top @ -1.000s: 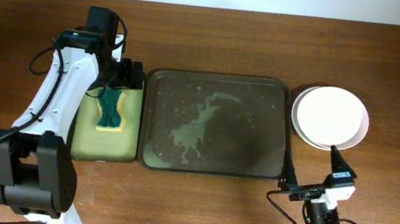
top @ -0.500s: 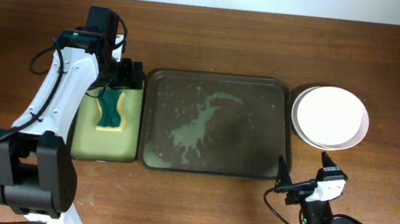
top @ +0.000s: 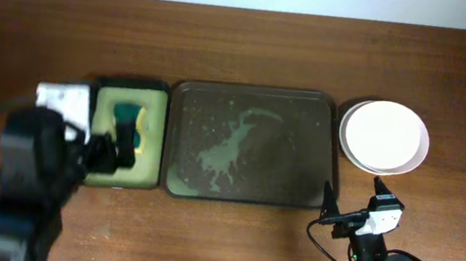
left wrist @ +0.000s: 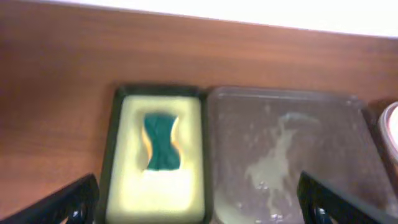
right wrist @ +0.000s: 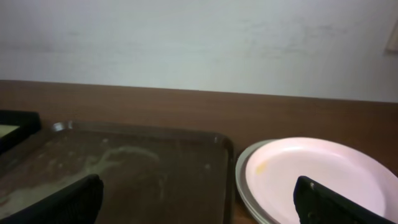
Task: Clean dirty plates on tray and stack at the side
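The plates (top: 385,137) are stacked on the table right of the tray, white, with a small yellow smear on the top one (right wrist: 261,167). They also show in the right wrist view (right wrist: 311,180), and an edge shows in the left wrist view (left wrist: 392,127). The dark brown tray (top: 254,142) holds no plate, only a pale soapy smear; it shows in both wrist views (left wrist: 286,155) (right wrist: 124,174). My left gripper (top: 118,150) (left wrist: 199,200) is open and empty high over the small tray. My right gripper (top: 357,205) (right wrist: 199,200) is open and empty, in front of the tray's right corner.
A small black-rimmed tray (top: 147,164) (left wrist: 161,186) with a yellow-green inside lies left of the brown tray. A green and yellow sponge (top: 126,121) (left wrist: 160,142) lies in it. A pale wall stands behind the table.
My left arm has pulled back from the far end of the small tray toward the front left, away from the sponge. My right gripper moved down slightly a second ago, then stayed still.
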Tool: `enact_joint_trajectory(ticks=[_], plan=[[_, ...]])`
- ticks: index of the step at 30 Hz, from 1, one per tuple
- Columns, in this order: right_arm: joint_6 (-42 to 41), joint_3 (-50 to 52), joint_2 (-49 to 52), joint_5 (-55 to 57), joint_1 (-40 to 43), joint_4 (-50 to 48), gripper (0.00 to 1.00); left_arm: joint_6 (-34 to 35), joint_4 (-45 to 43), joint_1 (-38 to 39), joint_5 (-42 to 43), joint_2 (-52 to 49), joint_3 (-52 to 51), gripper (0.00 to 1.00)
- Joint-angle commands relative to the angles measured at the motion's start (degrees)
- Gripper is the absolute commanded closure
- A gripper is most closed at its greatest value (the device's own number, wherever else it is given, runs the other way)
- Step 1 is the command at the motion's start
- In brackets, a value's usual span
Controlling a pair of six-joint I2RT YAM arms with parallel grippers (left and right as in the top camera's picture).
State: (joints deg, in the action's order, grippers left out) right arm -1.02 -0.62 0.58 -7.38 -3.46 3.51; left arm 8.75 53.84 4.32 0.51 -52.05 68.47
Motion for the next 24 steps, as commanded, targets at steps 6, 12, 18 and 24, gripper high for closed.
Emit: enact_joint_trajectory(ticks=[6, 12, 18, 24], plan=[[0.17, 0.31, -0.37, 0.48, -0.33, 0.37, 0.02, 2.12, -62.36, -3.37, 0.61, 50.40, -49.90, 0.01], [0.17, 0.31, -0.37, 0.48, -0.33, 0.37, 0.02, 2.51, -69.26, -3.37, 0.13, 51.78, -67.91, 0.01], [0.17, 0.31, -0.37, 0.48, -0.33, 0.37, 0.02, 1.18, -49.05, -3.37, -0.90, 51.76, -67.93, 0.01], [0.17, 0.31, -0.37, 0.48, -0.33, 0.37, 0.02, 1.18, -49.05, -3.37, -0.90, 51.76, -67.93, 0.00]])
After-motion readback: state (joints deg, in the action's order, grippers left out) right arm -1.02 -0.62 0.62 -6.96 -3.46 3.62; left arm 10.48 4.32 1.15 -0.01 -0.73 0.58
